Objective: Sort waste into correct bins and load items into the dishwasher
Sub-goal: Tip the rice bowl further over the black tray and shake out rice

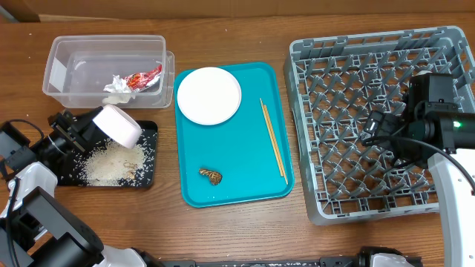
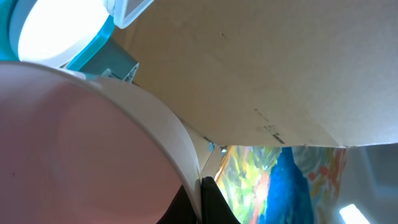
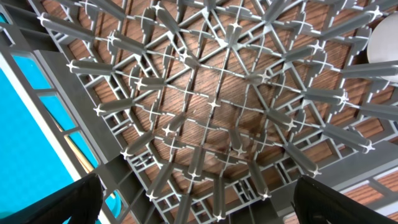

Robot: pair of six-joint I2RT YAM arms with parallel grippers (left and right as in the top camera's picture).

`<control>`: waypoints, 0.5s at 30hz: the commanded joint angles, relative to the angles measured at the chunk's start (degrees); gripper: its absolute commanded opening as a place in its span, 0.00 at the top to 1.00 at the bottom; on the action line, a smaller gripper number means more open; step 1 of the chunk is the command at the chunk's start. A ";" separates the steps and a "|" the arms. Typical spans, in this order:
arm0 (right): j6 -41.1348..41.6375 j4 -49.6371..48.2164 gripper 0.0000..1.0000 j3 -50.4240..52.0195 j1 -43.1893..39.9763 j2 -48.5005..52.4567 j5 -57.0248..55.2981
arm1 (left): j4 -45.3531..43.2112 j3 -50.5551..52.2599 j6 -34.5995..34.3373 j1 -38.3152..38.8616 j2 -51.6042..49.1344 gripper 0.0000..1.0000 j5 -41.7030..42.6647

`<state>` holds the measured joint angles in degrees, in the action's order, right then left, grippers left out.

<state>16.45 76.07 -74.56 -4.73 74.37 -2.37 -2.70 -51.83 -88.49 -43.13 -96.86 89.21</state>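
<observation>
My left gripper is shut on the rim of a pale pink bowl, held tipped on its side over the black tray. Loose rice lies piled in that tray. In the left wrist view the bowl fills the left side, with its rim pinched between my gripper's dark fingers. The clear tub holds a red-and-white wrapper and a tissue wad. My right gripper hangs open over the grey dish rack, nothing between its jaws.
A teal serving tray in the middle carries a white plate, wooden chopsticks and a small brown scrap. In the right wrist view, upright rack pegs stand right below my fingers.
</observation>
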 commanded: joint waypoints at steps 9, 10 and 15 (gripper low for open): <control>-0.07 -0.07 0.00 -0.66 0.11 -0.31 -0.55 | -11.85 0.02 -15.72 -0.09 0.87 0.96 1.25; -0.07 -0.07 0.00 -0.66 0.11 -0.31 -0.55 | -13.44 0.02 -17.11 -0.09 0.87 0.96 1.25; -0.07 -0.07 0.00 -0.66 0.11 -0.31 -0.55 | -23.63 0.02 -24.06 -0.09 0.87 0.96 0.79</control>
<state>16.45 76.14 -74.56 -4.73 74.37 -2.37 -23.77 -51.68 -106.10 -43.13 -96.86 89.23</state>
